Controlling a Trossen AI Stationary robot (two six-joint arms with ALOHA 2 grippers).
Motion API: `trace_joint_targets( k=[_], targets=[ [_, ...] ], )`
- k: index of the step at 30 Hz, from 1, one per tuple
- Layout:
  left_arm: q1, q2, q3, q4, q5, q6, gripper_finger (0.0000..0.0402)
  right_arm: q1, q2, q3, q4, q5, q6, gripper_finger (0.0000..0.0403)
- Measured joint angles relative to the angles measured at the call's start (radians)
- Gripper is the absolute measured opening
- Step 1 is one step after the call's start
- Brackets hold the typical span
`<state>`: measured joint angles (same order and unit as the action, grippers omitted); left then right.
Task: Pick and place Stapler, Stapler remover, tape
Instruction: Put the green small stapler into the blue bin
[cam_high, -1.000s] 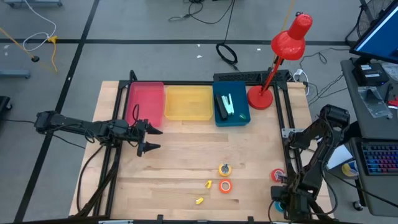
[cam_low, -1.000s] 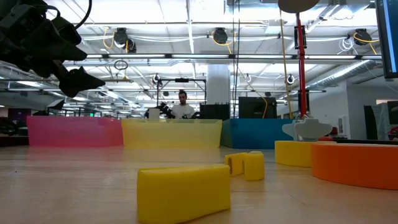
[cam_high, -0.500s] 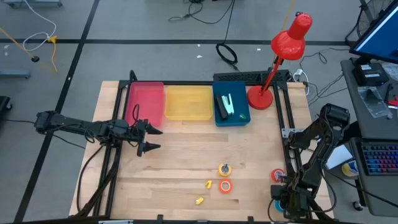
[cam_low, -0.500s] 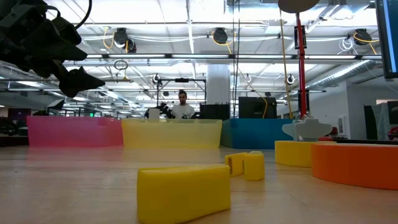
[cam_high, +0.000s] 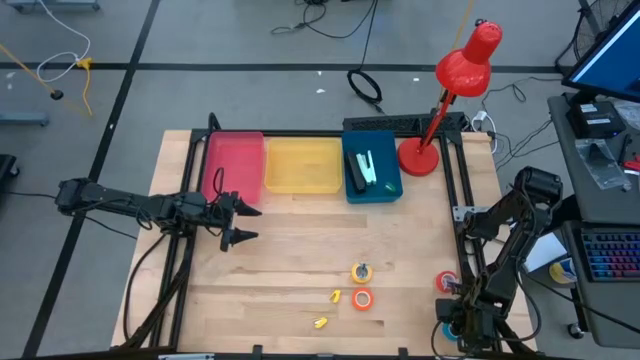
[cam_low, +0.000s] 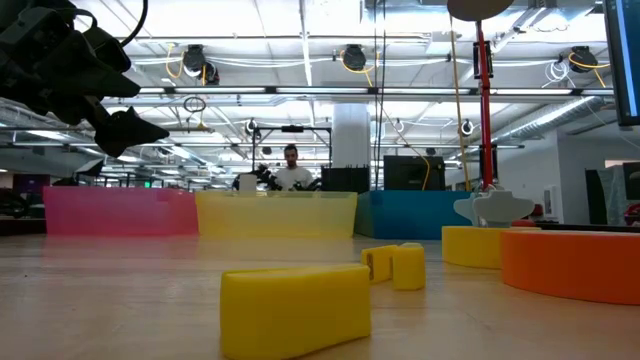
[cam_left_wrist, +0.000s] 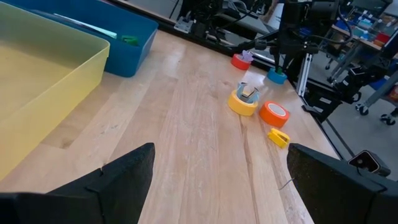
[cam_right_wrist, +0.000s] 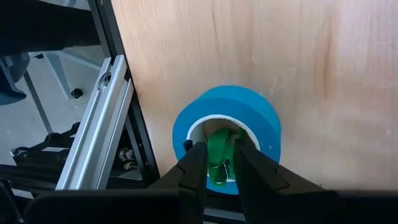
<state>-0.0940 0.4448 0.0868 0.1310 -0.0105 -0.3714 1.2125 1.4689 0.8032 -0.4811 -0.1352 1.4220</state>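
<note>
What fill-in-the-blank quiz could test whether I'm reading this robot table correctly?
1. A black stapler lies in the ___ bin.
2. The right end effector is at the ___ tape roll.
3. The left end effector hangs with its jaws ___.
4. The lamp at the table's corner is ___.

Missing words: blue; blue; open; red

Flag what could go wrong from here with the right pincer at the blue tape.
1. The right pincer pinches a green piece inside the blue tape's hole, not the roll itself. A lift may leave the tape behind or only drag it.
2. The tape lies close to the table's edge, beside the metal rail. A drag could push it off or against the rail.
</note>
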Motion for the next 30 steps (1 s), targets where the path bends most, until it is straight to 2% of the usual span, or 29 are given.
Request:
trace_joint_targets(
  k=[12, 30],
  targets=[
    [0.000, 0.000, 0.000, 0.000, 0.000, -0.004, 0.0363, -0.016, -0.011, -0.002, -0.009, -0.029, 0.007, 0.0055],
    [0.000, 0.000, 0.000, 0.004, 0.000, -0.003, 0.0363, -0.021, -0.185, -0.004, -0.098, -0.026, 0.085, 0.0054]
  ],
)
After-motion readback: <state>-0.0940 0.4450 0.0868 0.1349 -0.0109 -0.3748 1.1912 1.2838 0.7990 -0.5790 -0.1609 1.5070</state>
